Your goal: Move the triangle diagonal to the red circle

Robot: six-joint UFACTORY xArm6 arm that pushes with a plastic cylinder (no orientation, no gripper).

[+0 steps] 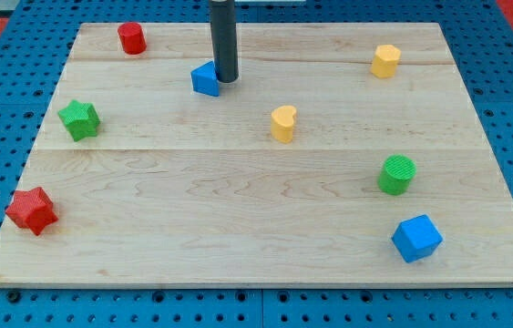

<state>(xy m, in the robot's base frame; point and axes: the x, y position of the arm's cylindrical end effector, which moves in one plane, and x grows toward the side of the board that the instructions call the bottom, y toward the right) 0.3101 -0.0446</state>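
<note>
A blue triangle block (205, 79) lies near the view's top, left of centre. A red circle block (131, 38) stands at the top left of the wooden board (238, 210), up and to the left of the triangle. My tip (226, 80) rests on the board touching the triangle's right side, with the dark rod rising straight up out of the view.
A green star (79, 119) and a red star (31, 210) sit along the left edge. A yellow heart (283, 123) is near the centre, a yellow hexagon (385, 61) at top right, a green circle (397, 175) and a blue cube (417, 238) at lower right.
</note>
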